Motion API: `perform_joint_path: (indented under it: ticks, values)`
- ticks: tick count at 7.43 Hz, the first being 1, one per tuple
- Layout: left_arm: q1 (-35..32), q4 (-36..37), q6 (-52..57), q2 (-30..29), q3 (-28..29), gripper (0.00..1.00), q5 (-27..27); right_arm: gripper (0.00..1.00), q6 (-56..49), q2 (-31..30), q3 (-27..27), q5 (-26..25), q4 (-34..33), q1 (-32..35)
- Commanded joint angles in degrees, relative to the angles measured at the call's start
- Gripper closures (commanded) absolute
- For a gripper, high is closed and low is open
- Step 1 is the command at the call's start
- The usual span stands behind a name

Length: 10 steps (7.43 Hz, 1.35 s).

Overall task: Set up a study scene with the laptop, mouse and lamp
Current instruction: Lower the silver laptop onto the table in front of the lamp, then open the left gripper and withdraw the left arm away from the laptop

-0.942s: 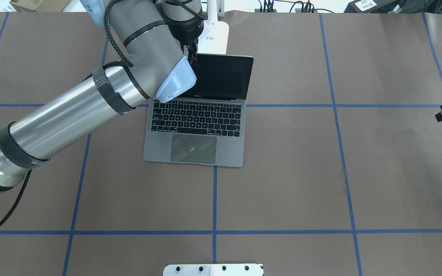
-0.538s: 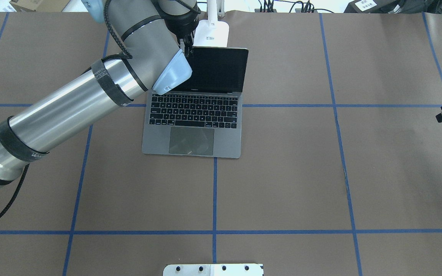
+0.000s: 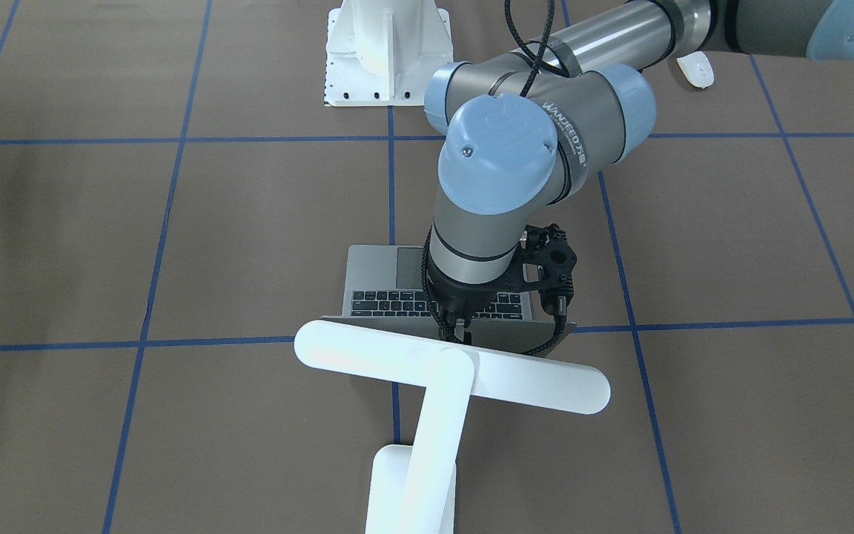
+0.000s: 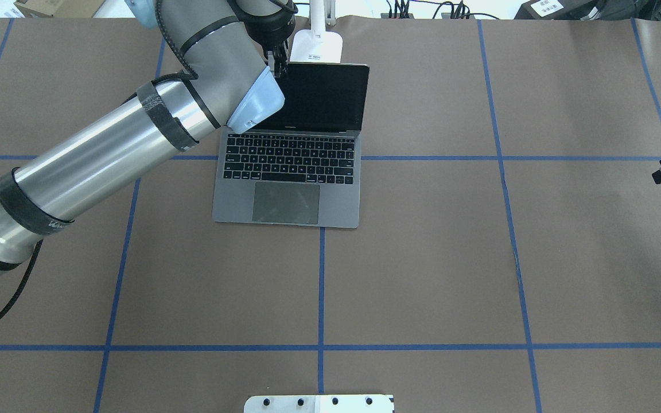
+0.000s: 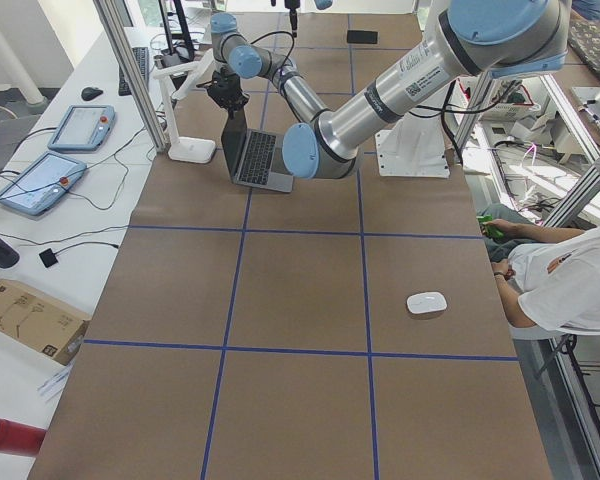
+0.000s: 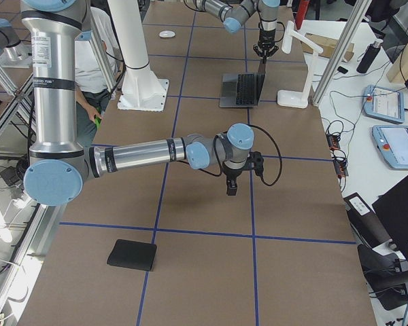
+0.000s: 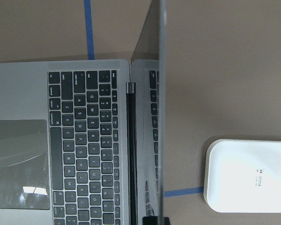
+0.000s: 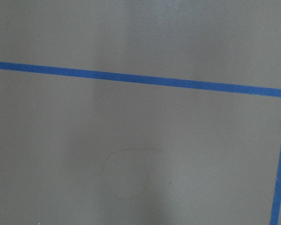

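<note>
laptop (image 4: 342, 201) sits open on the table (image 4: 422, 258), on the half far from the robot and a little to the robot's left of centre. its keyboard and trackpad face the robot and its body lies across a blue tape line. the lid stands close to upright; the left wrist view shows it edge-on as a thin line.

left gripper (image 4: 278, 71) is at the top edge of the lid, near the middle. its fingers are pressed together on that edge, pinching the lid.

lamp (image 3: 449, 367) stands just behind the lid, on the side away from the robot. its long flat head reaches across above the lid's top edge. the lamp base is near the back of the lid with a strip of bare table between them.

mouse (image 5: 426, 303) lies alone on the table, towards the robot's left and well apart from the laptop.

right gripper (image 6: 231, 187) hangs over bare table, well apart from all three items. cannot tell whether its fingers are spread or together.
</note>
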Motion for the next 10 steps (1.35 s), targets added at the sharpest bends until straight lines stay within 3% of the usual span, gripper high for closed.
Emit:
perform_joint_path:
  ticks: [1,2,3,5,6,10]
  values:
    - [0.0,-0.2,0.4,0.0,0.2,0.7,0.0,0.01,0.0,0.0,-0.4,0.0,0.0,0.0]
    - [-0.1,-0.2,0.5,0.1,0.2,0.48,0.0,0.01,0.0,0.1,-0.4,0.0,0.0,0.0]
    - [-0.7,-0.2,0.4,0.1,0.6,0.42,0.0,0.01,0.0,0.3,-0.8,0.0,0.0,0.0]
    - [-3.0,0.0,0.8,0.7,0.2,0.41,-0.5,0.01,0.0,0.4,-2.3,0.0,2.8,0.0]
    - [-3.2,0.1,0.9,4.1,-3.5,0.41,-0.7,0.01,0.0,0.5,-2.4,0.0,2.8,0.0]
    - [-3.6,1.9,9.1,24.7,-29.3,0.4,-2.8,0.01,0.0,0.9,-2.2,0.0,2.9,-0.1]
